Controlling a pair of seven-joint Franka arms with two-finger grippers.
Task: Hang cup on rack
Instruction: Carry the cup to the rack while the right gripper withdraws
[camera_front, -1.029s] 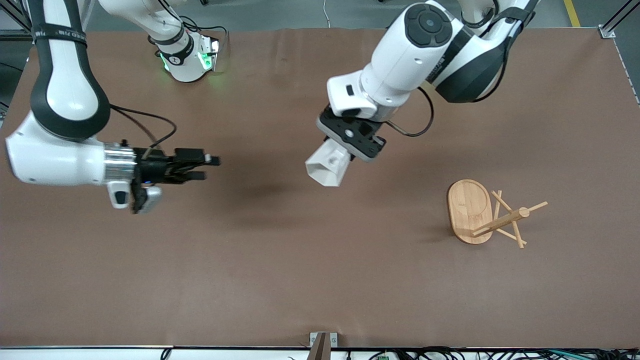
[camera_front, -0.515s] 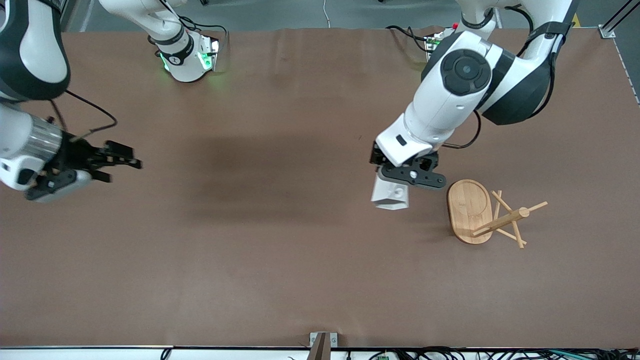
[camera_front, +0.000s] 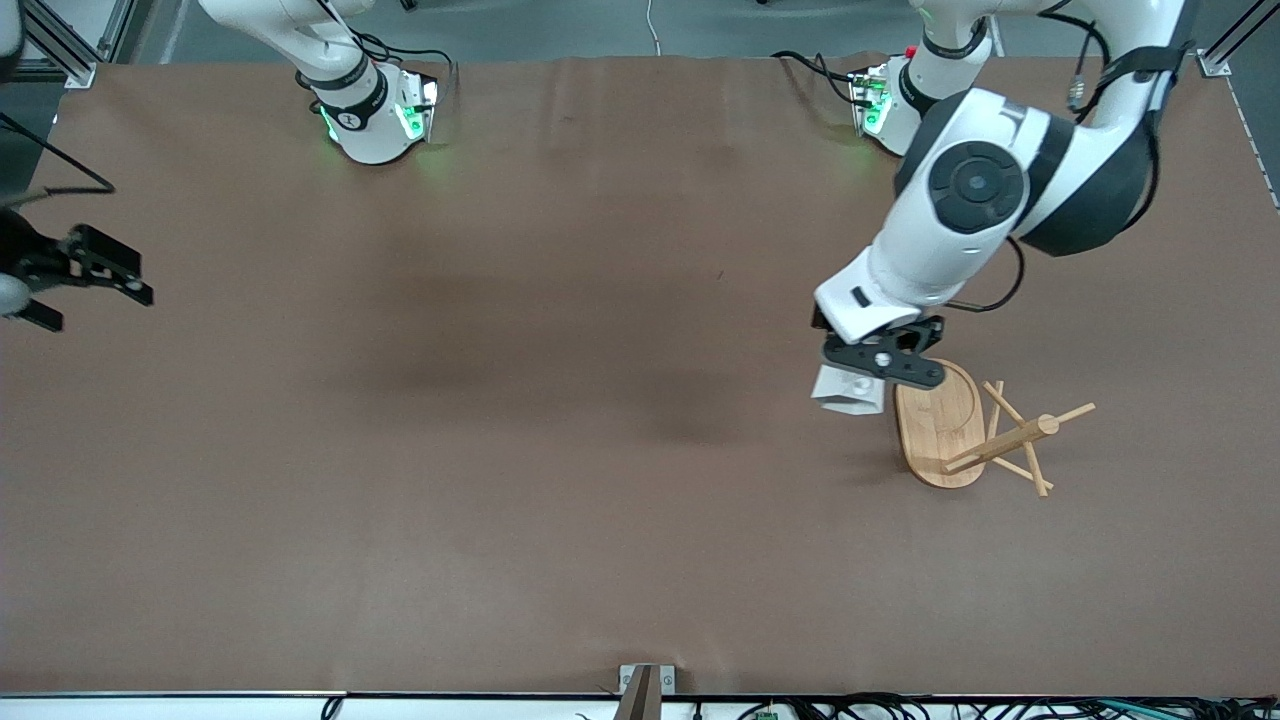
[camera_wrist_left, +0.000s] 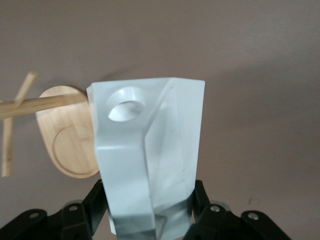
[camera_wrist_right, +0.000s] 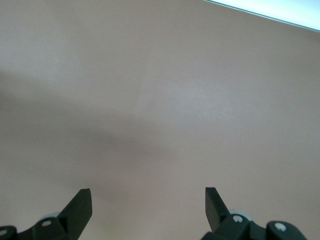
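My left gripper (camera_front: 868, 372) is shut on the white faceted cup (camera_front: 848, 390) and holds it in the air beside the oval base of the rack (camera_front: 937, 420). In the left wrist view the cup (camera_wrist_left: 150, 150) fills the middle between the jaws, its handle tab with the round hole turned to the camera, and the rack (camera_wrist_left: 65, 132) shows past it. The bamboo rack stands upright, post and peg arms (camera_front: 1020, 440) rising above its base. My right gripper (camera_front: 85, 280) is open and empty at the right arm's end of the table (camera_wrist_right: 148, 200).
The brown table top (camera_front: 560, 450) carries nothing but the rack. The arm bases (camera_front: 375, 110) stand along its edge farthest from the front camera. A small bracket (camera_front: 645, 685) sits at the edge nearest to that camera.
My left gripper has carried the cup from over the table's middle to beside the rack's base. My right arm has drawn back to the right arm's end of the table.
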